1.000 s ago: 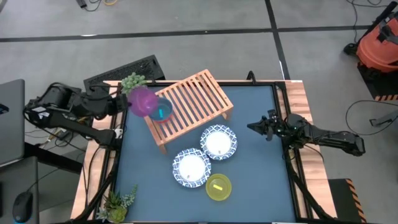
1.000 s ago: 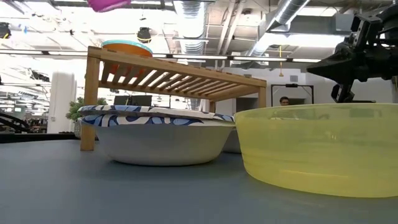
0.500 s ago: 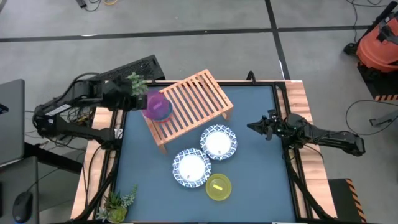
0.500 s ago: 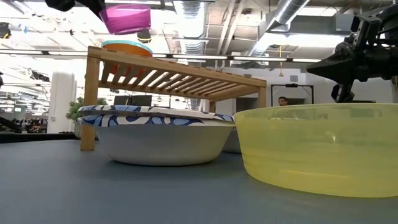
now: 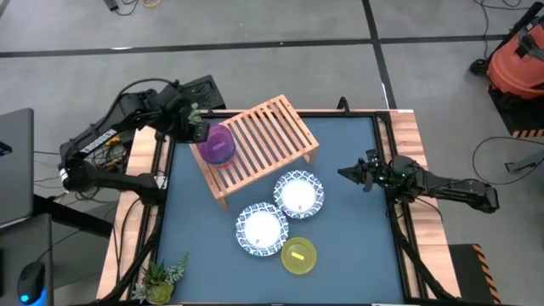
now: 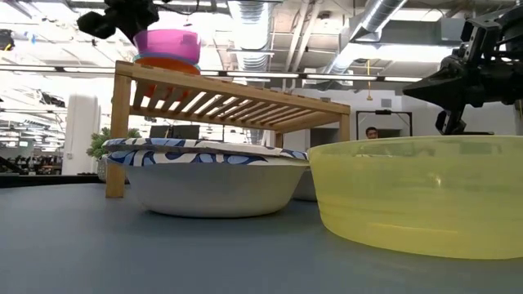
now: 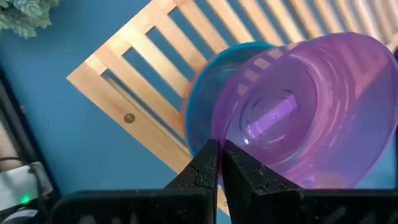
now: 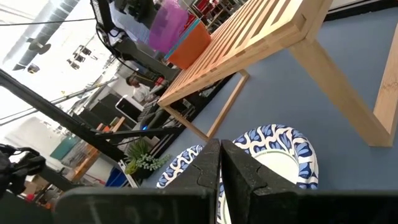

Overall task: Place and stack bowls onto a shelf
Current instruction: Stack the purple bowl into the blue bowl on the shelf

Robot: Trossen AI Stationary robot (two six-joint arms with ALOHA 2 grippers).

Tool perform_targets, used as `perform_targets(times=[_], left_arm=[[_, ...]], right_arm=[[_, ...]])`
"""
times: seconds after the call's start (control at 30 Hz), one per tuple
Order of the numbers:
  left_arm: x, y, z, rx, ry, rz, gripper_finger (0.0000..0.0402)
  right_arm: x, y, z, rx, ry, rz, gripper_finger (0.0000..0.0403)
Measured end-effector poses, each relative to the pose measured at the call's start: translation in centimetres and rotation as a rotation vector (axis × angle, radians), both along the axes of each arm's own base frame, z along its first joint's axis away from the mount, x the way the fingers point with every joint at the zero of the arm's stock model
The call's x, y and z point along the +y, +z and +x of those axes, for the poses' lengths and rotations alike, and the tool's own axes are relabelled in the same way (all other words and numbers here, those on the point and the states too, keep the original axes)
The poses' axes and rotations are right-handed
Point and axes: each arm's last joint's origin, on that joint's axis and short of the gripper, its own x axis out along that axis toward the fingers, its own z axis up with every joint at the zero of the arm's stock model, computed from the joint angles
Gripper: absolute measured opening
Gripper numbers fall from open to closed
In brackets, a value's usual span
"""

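**Purple bowl goes onto the stack at the shelf's end**

At the left end of the shelf (image 5: 259, 146), the left tool (image 7: 216, 163) pinches the rim of the purple bowl (image 5: 216, 145) with its fingers pressed together on the wall, and the bowl is just above the cyan bowl (image 7: 205, 93), which is nested in the red bowl (image 6: 160, 65). Two white patterned bowls (image 5: 298, 195) (image 5: 261, 229) and the yellow bowl (image 5: 298, 256) wait on the bench (image 5: 357, 161) in front of the shelf. The right tool (image 5: 354, 176) hovers near the bench's right edge, fingers slightly open, holding nothing.

The risk I see is in the release: the stack stands close to the shelf's end, and the purple bowl looks slightly tilted in the wrist view. If the fingers drag the rim on opening, the stack could shift or tip off the slats.

A second ago the purple bowl hung high and left of the shelf; half a second ago it was above the stack. The right arm has not moved.
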Motion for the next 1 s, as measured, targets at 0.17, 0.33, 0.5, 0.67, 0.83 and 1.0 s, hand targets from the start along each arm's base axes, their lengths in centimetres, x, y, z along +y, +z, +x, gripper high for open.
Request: perform_targets(times=[0.17, 0.33, 0.5, 0.67, 0.83, 1.0], left_arm=[[0.9, -0.7, 0.6, 0.038, -0.035, -0.018, 0.0], [1.3, -1.1, 1.0, 0.051, -0.051, -0.029, 0.0], [1.4, -1.2, 1.1, 0.08, -0.062, -0.016, 0.0], [1.5, -1.2, 1.0, 0.094, -0.043, 0.0, 0.0004], [1.4, -1.2, 1.0, 0.092, -0.045, 0.0, 0.0037], [1.4, -1.2, 1.0, 0.089, -0.05, -0.003, 0.0089]], right_arm=[[0.0, 0.0, 0.0, -0.001, 0.0, 0.008, 0.0042], [0.0, 0.0, 0.0, -0.001, 0.0, 0.008, 0.0042], [0.0, 0.0, 0.0, 0.001, 0.0, 0.008, 0.0042], [0.0, 0.0, 0.0, 0.001, 0.0, 0.008, 0.0042], [0.0, 0.0, 0.0, 0.001, 0.0, 0.008, 0.0042], [0.0, 0.0, 0.0, 0.001, 0.0, 0.007, 0.0042]])
